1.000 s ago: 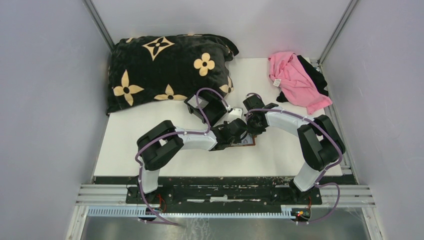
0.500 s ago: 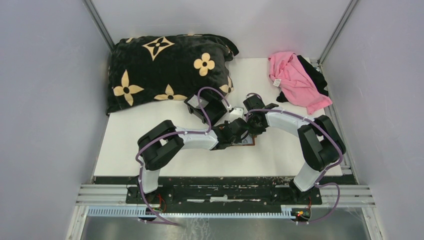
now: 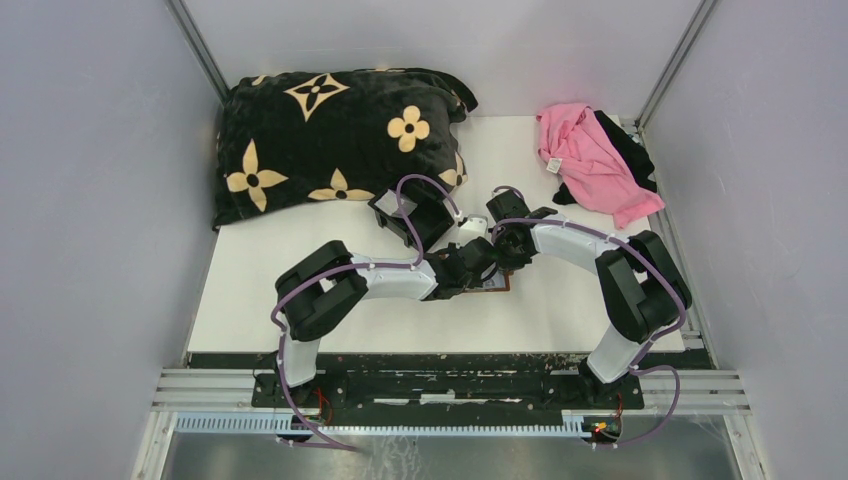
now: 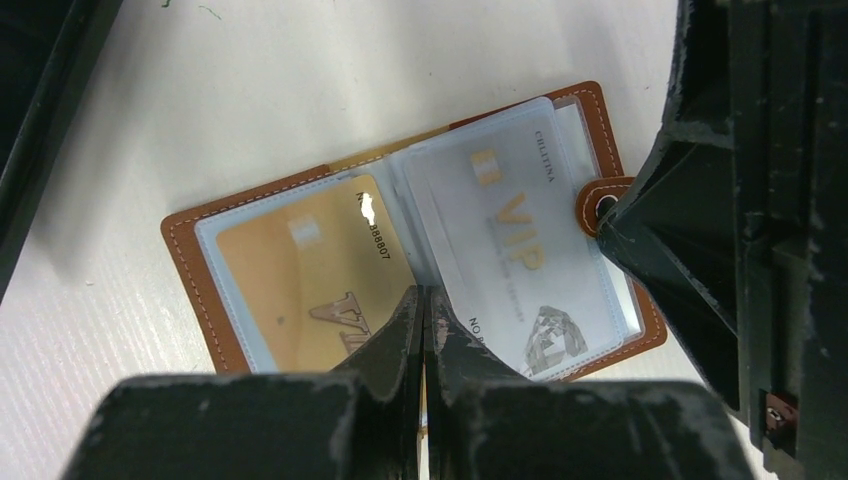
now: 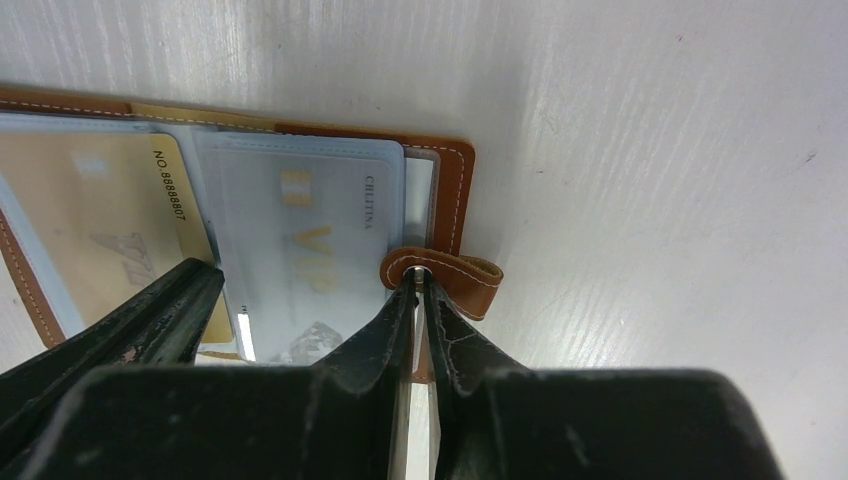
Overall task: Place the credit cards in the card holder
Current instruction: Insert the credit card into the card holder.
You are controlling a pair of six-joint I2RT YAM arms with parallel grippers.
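The brown leather card holder [image 4: 190, 250] lies open and flat on the white table. An orange-tan credit card [image 4: 290, 270] sits in its left clear pocket and a pale VIP credit card [image 4: 510, 230] in its right one. My left gripper [image 4: 425, 297] is shut, its tips resting on the fold between the two pockets, with nothing held. My right gripper [image 5: 415, 280] is closed to a thin slit on the holder's snap tab [image 5: 465, 280] at the right edge. In the top view both wrists crowd over the holder [image 3: 497, 284], hiding most of it.
A black tray [image 3: 415, 215] stands just behind the grippers. A black blanket with tan flowers [image 3: 330, 140] fills the back left. A pink cloth [image 3: 590, 160] lies on a black one at the back right. Grey walls close in both sides.
Both wrists have barely moved over the holder. Both sets of jaws stand as before.
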